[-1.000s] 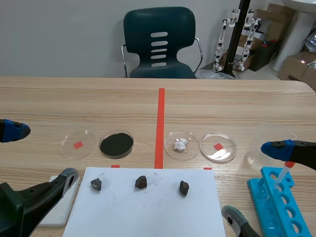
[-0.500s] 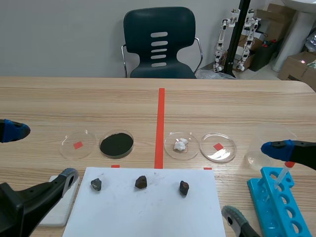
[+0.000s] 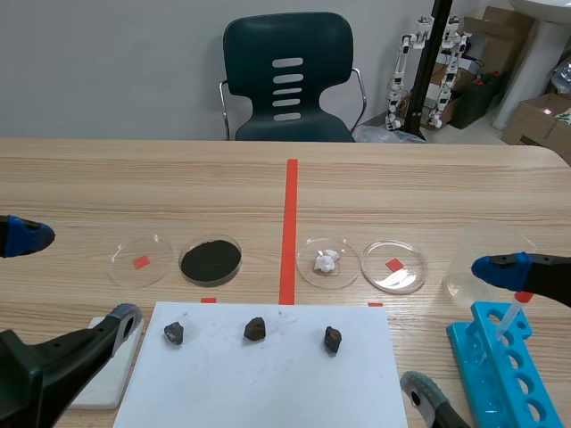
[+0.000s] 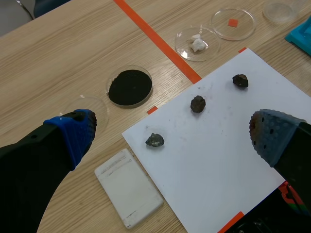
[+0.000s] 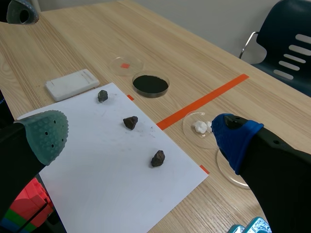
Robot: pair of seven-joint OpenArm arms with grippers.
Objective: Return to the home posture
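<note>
nothing has moved over the last second: both arms and every item sit as before.

scene view: left hand (image 3: 76, 276) and right hand (image 3: 459, 328) hover low at the near edge of the worktop (image 3: 401, 187), fingers apart, holding nothing. this looks like the home posture, so i judge the task done or nearly so. dishes stand in a row across the tape line: black powder dish (image 3: 211, 260), white lumps dish (image 3: 327, 261), and an empty dish (image 3: 141, 261) at the left end.

left wrist view: fingers spread wide beside the white sheet (image 4: 214, 145). three rocks (image 4: 197, 103) are spaced along it, likely set out as samples.

right wrist view: hand likewise spread and empty, with the blue tube rack (image 5: 248, 228) just beside it.
</note>
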